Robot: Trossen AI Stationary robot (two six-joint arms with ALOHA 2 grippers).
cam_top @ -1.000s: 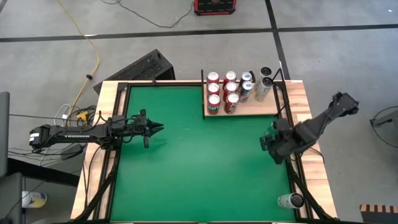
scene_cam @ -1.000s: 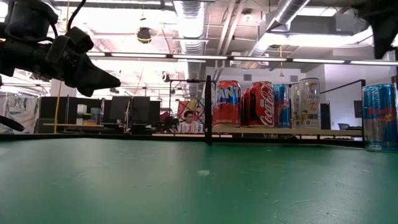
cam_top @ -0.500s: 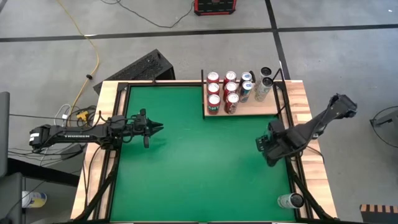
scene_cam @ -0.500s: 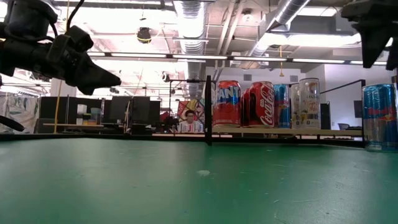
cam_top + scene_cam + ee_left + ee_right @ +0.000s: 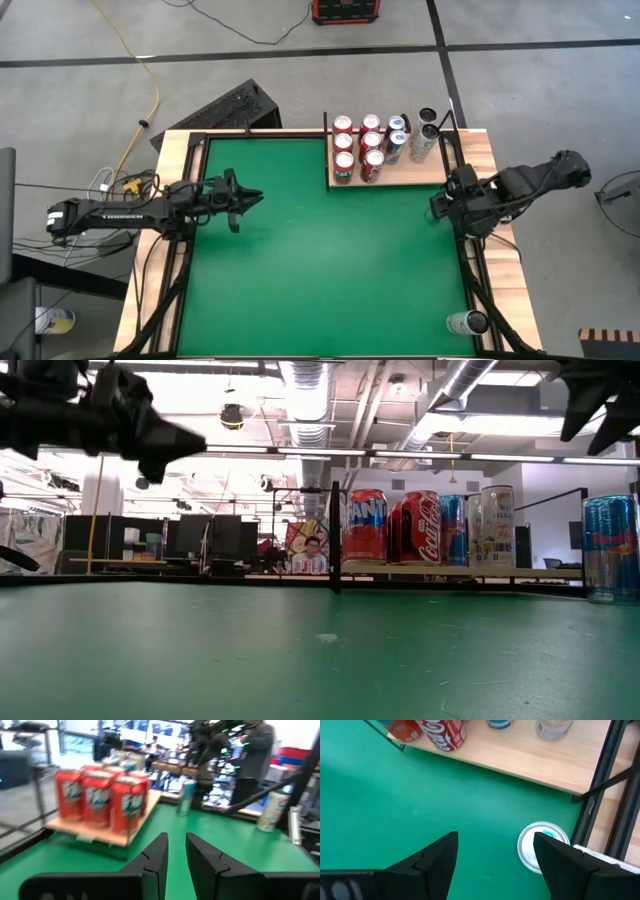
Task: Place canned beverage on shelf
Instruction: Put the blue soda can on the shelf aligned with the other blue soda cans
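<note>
The right gripper [image 5: 495, 857], jaws spread wide and empty, is held above an upright can [image 5: 542, 845], probably blue-labelled, standing just before the shelf [image 5: 400, 175]. The can's body is hidden beneath its lid in the right wrist view only. The left gripper [image 5: 250, 198] is kept closed.

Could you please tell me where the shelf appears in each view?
High: shelf at top, right of centre.
Low: shelf right of centre.
Left wrist: shelf at left.
Right wrist: shelf along the top.
Shared landmark: red cans on it.
</note>
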